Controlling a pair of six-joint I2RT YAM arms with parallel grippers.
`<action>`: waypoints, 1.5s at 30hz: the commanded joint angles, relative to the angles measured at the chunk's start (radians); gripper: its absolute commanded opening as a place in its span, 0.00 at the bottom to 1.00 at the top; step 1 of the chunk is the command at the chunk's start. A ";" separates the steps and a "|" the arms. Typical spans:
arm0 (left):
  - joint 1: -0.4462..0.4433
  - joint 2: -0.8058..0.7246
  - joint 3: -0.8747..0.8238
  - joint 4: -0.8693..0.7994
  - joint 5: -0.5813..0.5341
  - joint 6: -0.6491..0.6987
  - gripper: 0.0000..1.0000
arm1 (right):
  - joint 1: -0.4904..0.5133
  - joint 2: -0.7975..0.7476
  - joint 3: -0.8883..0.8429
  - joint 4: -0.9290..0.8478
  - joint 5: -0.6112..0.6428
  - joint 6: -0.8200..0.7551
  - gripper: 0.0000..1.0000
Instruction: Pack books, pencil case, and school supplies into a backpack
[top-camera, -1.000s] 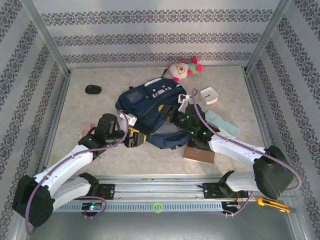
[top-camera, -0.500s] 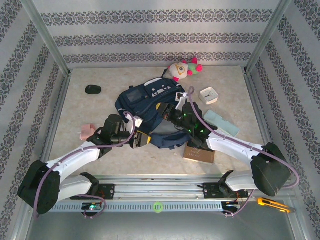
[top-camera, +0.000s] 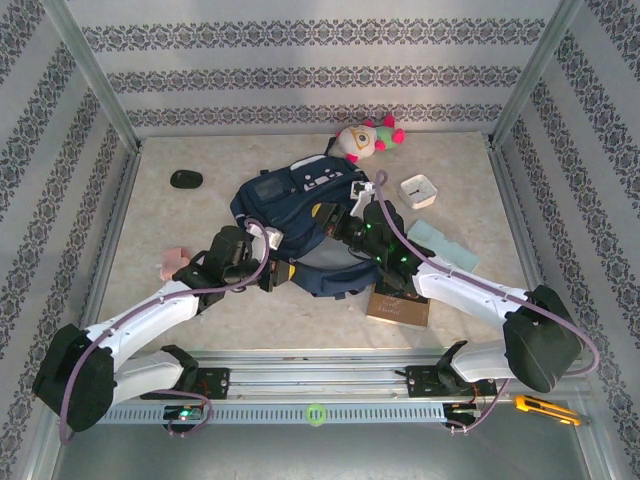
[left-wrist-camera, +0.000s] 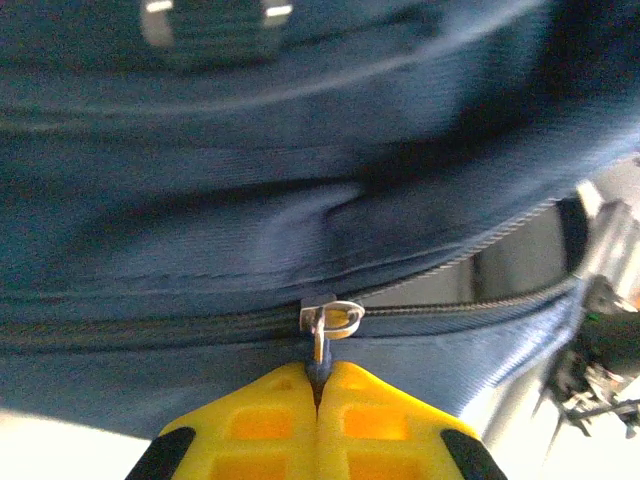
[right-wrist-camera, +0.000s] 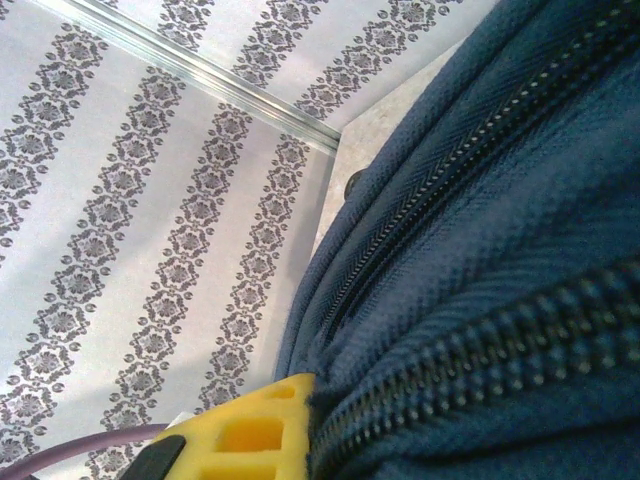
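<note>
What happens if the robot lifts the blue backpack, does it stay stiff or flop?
Probably floppy: the backpack is soft cloth that creases near its zipper pull. Tugged there, it would probably stretch before sliding. It likely won't roll, lying flat and wide on the table.

a navy backpack (top-camera: 290, 205) with thin white stripes lies flat in the middle of the tabletop (top-camera: 180, 220), its zipper partly open at the metal zipper pull (left-wrist-camera: 320, 348). a thin brown book (top-camera: 398, 307) lies flat by its near right side. the mint pencil case (top-camera: 445, 248) lies to the right and the pink block (top-camera: 172, 262) to the left.
</note>
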 joint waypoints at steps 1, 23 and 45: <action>0.045 0.012 0.043 -0.164 -0.200 -0.025 0.00 | 0.009 -0.064 0.074 0.056 -0.004 -0.054 0.00; 0.389 0.358 0.388 -0.260 -0.269 0.031 0.48 | 0.013 -0.031 0.193 -0.031 0.028 -0.113 0.00; 0.389 0.039 0.303 -0.362 -0.233 -0.044 0.65 | 0.268 0.239 0.204 -0.150 0.471 0.100 0.38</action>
